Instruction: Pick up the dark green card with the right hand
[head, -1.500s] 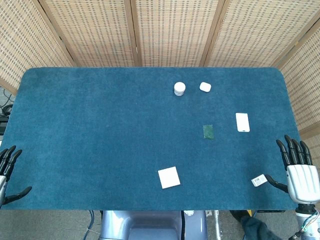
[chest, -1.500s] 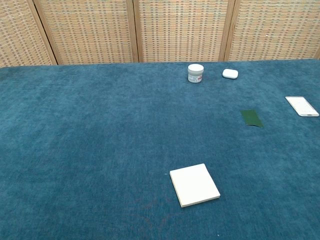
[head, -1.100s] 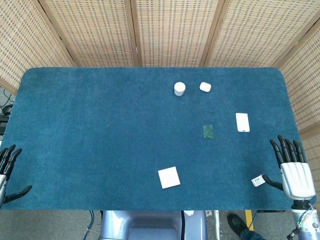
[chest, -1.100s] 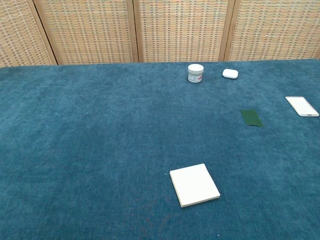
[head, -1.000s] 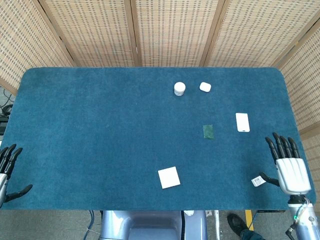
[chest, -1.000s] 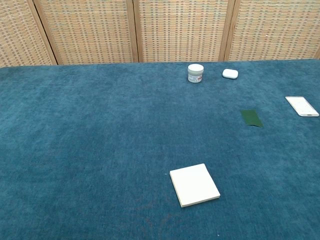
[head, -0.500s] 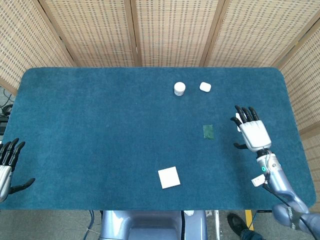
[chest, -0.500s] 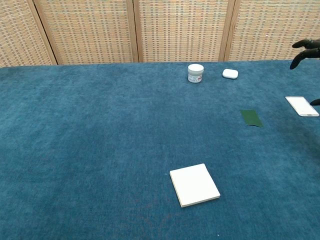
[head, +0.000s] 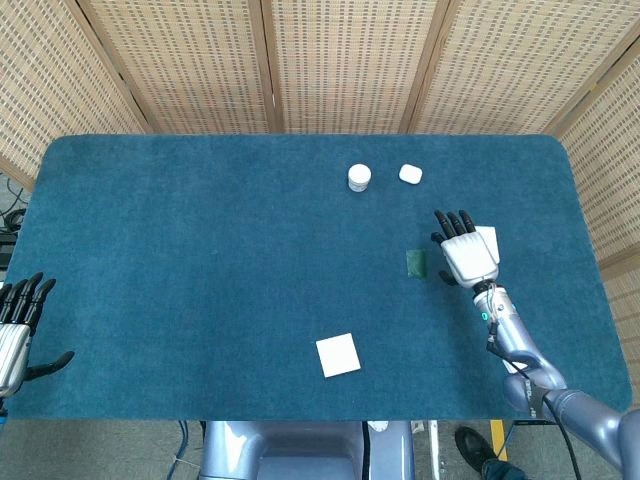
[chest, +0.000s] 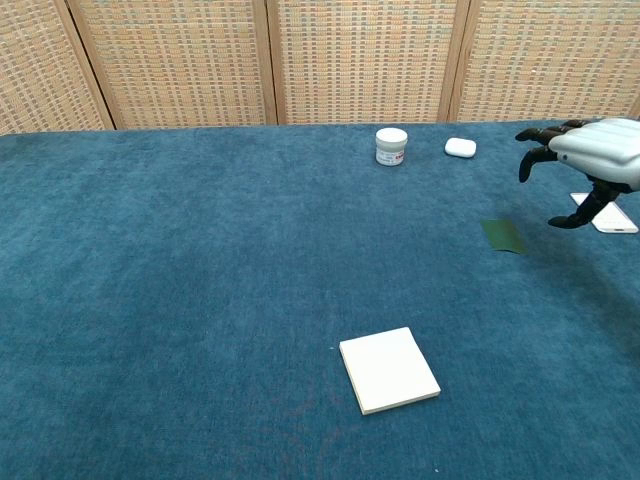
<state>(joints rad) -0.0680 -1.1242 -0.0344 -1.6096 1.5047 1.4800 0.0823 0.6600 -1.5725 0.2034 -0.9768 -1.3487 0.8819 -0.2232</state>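
The dark green card (head: 417, 263) (chest: 502, 236) lies flat on the blue table cloth, right of centre. My right hand (head: 463, 252) (chest: 584, 153) hovers above the table just right of the card, fingers spread, holding nothing. It partly covers the white phone (head: 489, 238) (chest: 612, 220) behind it. My left hand (head: 17, 330) hangs at the table's near left edge, fingers apart and empty; the chest view does not show it.
A white jar (head: 359, 178) (chest: 391, 146) and a small white case (head: 410, 174) (chest: 460, 148) stand toward the far edge. A white square pad (head: 338, 355) (chest: 389, 370) lies near the front. Woven screens (head: 320, 60) close off the back.
My right hand has swung from the near right table edge up and leftward to beside the green card, now over the phone. The left hand shifted slightly forward.
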